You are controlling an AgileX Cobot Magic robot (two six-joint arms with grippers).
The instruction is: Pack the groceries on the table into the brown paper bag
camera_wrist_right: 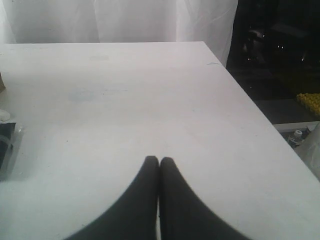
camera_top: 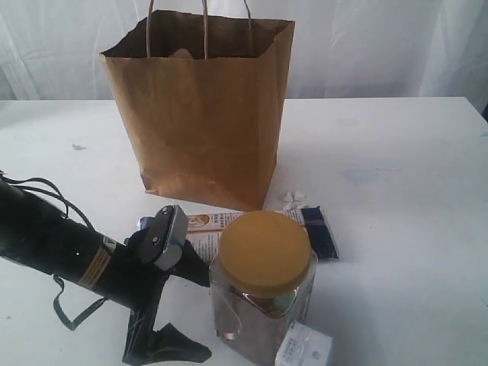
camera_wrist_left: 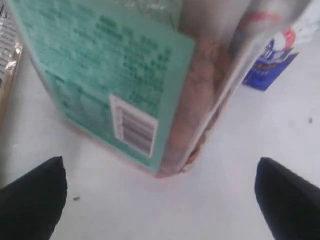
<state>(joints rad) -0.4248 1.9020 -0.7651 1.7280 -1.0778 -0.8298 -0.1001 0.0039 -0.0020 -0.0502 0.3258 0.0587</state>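
The white table spreads under both grippers. It is bare ahead of the right gripper, and groceries are clustered around the left gripper.

The brown paper bag stands upright with its mouth open. It is well beyond the left gripper, past the groceries, and off to the far side of the right gripper's reach.

The black left arm comes in low over the table and ends at the jar.

The jar has a mustard-yellow lid and stands upright just ahead of the left gripper. Its lower corner points into the gap between the two fingers. The fingers are spread wide, one on each side, with bare table between each fingertip and the jar, so nothing is gripped. A teal label with a barcode faces this gripper.

The long navy-orange packet lies flat on the table beyond the jar from the left gripper, between the jar and the bag's base.

The small white carton sits just beside the jar's base, on the side away from the left arm. It shows past the jar's corner in the left wrist view.

The right gripper's fingers are pressed together with nothing between them. It hangs over open table, well apart from every grocery.
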